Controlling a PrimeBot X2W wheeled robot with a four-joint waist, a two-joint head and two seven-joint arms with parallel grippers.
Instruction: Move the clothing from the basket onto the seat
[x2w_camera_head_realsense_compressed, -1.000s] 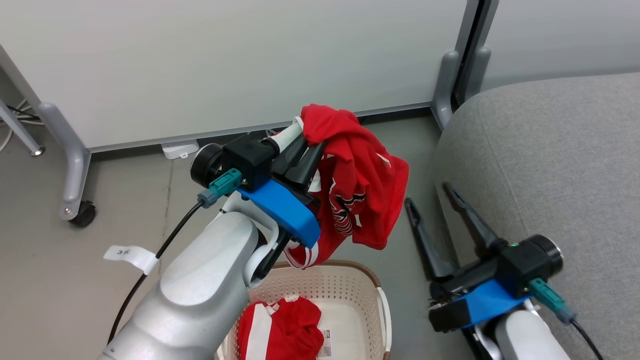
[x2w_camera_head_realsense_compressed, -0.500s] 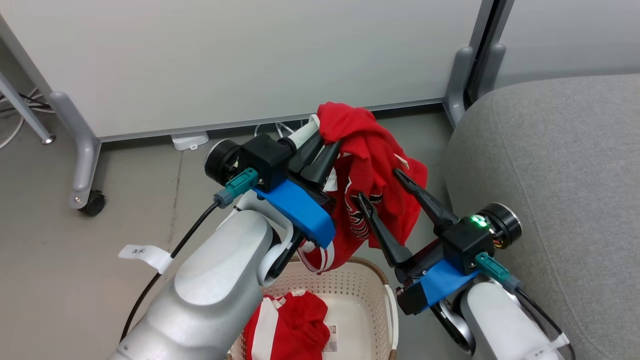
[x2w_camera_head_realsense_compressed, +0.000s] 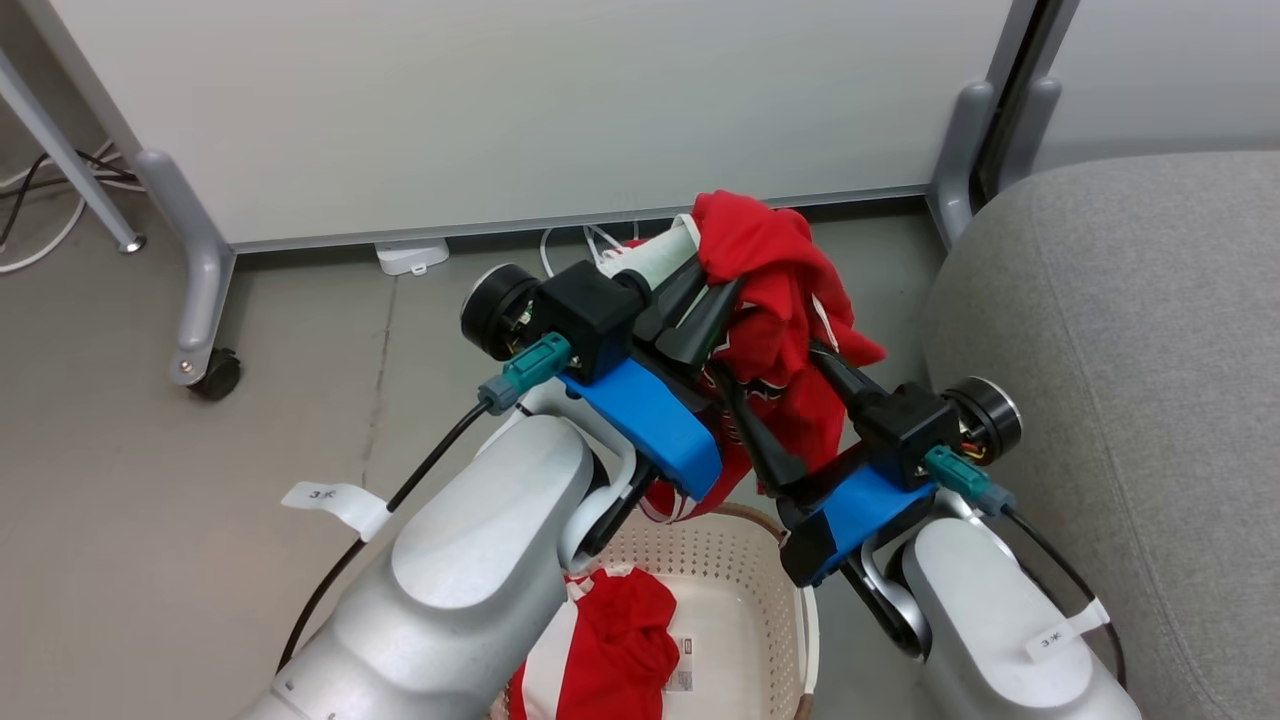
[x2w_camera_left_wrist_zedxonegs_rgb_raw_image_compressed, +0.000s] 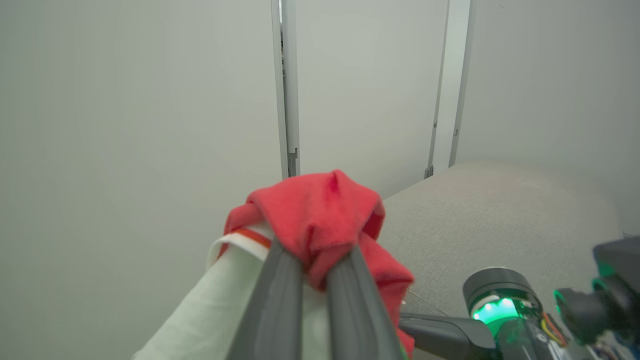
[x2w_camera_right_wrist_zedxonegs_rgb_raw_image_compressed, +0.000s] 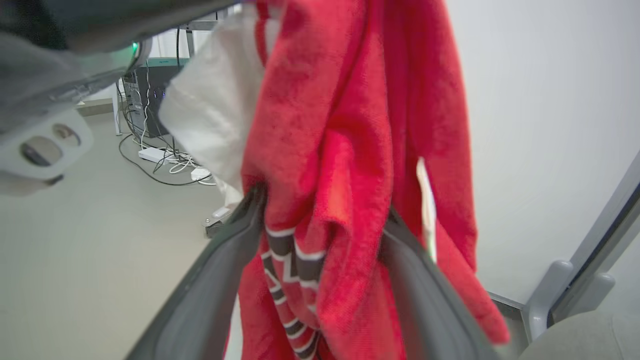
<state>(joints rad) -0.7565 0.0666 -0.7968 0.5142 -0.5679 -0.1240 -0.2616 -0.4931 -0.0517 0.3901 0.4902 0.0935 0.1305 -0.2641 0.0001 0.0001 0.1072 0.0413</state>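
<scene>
My left gripper (x2w_camera_head_realsense_compressed: 712, 290) is shut on the top of a bright red garment (x2w_camera_head_realsense_compressed: 760, 240) with white trim and dark lettering, which hangs above the basket. The left wrist view has the red fabric (x2w_camera_left_wrist_zedxonegs_rgb_raw_image_compressed: 315, 210) bunched at the tips of that gripper (x2w_camera_left_wrist_zedxonegs_rgb_raw_image_compressed: 315, 255). My right gripper (x2w_camera_head_realsense_compressed: 768, 358) is open, one finger on each side of the hanging cloth. The right wrist view gives the garment (x2w_camera_right_wrist_zedxonegs_rgb_raw_image_compressed: 350, 125) passing between its spread fingers (x2w_camera_right_wrist_zedxonegs_rgb_raw_image_compressed: 320, 215). A second red garment (x2w_camera_head_realsense_compressed: 620, 640) lies in the cream basket (x2w_camera_head_realsense_compressed: 745, 520). The grey sofa (x2w_camera_head_realsense_compressed: 1100, 350) stands at the right.
White partition panels stand behind, on grey feet with a caster (x2w_camera_head_realsense_compressed: 215, 372). A power strip (x2w_camera_head_realsense_compressed: 405, 255) and cables lie on the floor by the panel. The sofa's rounded arm (x2w_camera_left_wrist_zedxonegs_rgb_raw_image_compressed: 490, 210) is close beside my right wrist (x2w_camera_left_wrist_zedxonegs_rgb_raw_image_compressed: 495, 305).
My right gripper has moved left from beside the sofa until its open fingers straddle the hanging garment. The left gripper keeps its hold. The head camera has shifted.
</scene>
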